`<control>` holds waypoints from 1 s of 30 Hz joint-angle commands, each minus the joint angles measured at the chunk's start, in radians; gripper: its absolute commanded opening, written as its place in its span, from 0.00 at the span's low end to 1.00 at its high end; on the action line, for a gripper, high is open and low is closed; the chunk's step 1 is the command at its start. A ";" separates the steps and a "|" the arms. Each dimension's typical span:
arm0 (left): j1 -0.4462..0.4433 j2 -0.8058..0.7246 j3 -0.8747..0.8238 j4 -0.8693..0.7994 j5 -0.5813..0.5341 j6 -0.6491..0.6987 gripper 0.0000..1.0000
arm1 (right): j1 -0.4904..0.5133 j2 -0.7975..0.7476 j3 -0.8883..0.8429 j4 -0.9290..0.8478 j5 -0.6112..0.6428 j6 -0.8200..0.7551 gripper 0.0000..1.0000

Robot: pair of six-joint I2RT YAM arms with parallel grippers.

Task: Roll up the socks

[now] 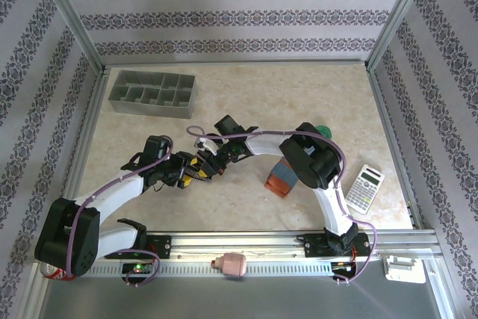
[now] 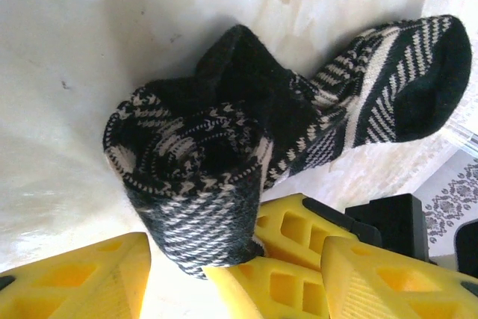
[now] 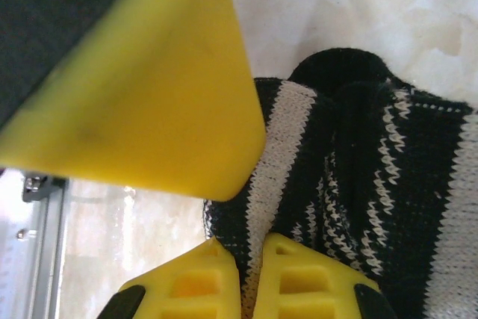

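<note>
Yellow fingers (image 2: 75, 282) of the left end effector (image 2: 235, 259) stand apart, flanking the rolled end of the black cloth sock with thin white stripes (image 2: 224, 132). Bare surface shows between one finger and the roll. Right end effector (image 3: 245, 248): closed, pinching a fold of the same sock between its tips. The sock lies left of centre on the pale marbled surface (image 1: 246, 95), toe end stretched flat. Blue-grey striped cloth sock with teal toe and orange-red cuff (image 1: 282, 177): right of centre, beneath the right arm, apart from the black one. Grey compartment tray (image 1: 153, 95): far left. White calculator (image 1: 364, 188): near right.
</note>
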 commanded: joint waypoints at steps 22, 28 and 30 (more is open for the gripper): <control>-0.032 0.177 0.027 -0.253 -0.102 -0.031 0.00 | -0.008 0.016 -0.036 -0.115 0.115 0.018 0.28; -0.067 0.178 0.132 -0.448 -0.124 -0.099 0.00 | 0.032 -0.293 -0.312 0.220 0.399 -0.066 0.48; -0.073 0.183 0.150 -0.486 -0.136 -0.130 0.00 | 0.058 -0.391 -0.431 0.366 0.489 -0.092 0.55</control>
